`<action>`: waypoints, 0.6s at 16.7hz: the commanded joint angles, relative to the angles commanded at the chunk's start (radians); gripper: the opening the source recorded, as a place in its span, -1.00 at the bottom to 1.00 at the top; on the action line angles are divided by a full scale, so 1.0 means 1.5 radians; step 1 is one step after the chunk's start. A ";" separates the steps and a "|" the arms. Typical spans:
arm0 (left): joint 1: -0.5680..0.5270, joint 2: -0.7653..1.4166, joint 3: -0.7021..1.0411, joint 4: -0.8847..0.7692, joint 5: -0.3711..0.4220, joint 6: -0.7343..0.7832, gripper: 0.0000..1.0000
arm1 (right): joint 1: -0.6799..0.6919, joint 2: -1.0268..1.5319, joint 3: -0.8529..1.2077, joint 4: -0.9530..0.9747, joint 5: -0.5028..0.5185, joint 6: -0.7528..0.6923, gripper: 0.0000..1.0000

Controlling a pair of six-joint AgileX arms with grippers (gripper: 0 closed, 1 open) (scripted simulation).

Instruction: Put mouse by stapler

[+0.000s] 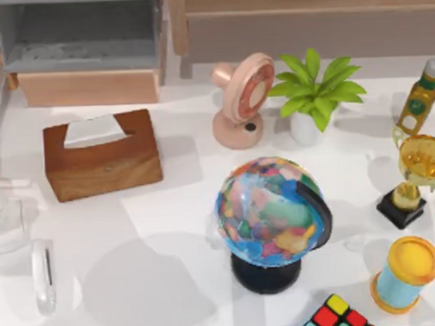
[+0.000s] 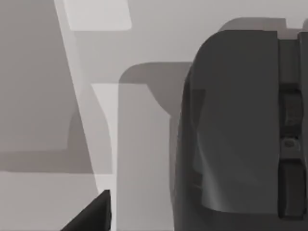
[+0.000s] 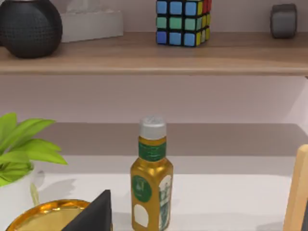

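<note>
Wooden and brown, the tissue box [image 1: 103,155] sits on the white table [image 1: 170,229] toward the top view's left, a white tissue [image 1: 93,130] standing up from its slot; behind it an open grey cabinet [image 1: 81,35] with a pale wood base shows a bare compartment; a white pot [image 1: 303,128] holds a green plant [image 1: 316,86]; a golden trophy cup [image 1: 421,171] stands on a black base at the right edge, and what lies in its bowl cannot be told; the yellow bottle [image 1: 420,99] behind it is capped.

At the near left edge lies the stapler [image 1: 43,275], a slim glossy translucent bar; its long axis runs from the near edge toward the far one, almost parallel to the table's left side; it lies flat, near the tissue box yet apart from it; which end is its head cannot be told.

Midway across stands a globe [image 1: 274,215] on a black foot, with a pink fan [image 1: 242,99] behind it, a blue and yellow spool [image 1: 407,272] and a colour cube [image 1: 336,316] near the right corner.

Whether either gripper is released or clenched cannot be told; the left wrist view shows grey surfaces and a dark housing, the right wrist view the bottle [image 3: 151,179] below a shelf [image 3: 154,53] bearing another cube [image 3: 183,21].
</note>
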 joint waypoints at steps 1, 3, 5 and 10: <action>0.000 -0.001 -0.004 0.004 0.000 0.000 1.00 | 0.000 0.000 0.000 0.000 0.000 0.000 1.00; 0.000 -0.003 -0.011 0.011 0.000 -0.001 1.00 | 0.000 0.000 0.000 0.000 0.000 0.000 1.00; -0.001 -0.004 -0.019 0.021 0.001 -0.001 1.00 | 0.000 0.000 0.000 0.000 0.000 0.000 1.00; -0.004 0.005 -0.030 0.035 0.000 -0.001 1.00 | 0.000 0.000 0.000 0.000 0.000 0.000 1.00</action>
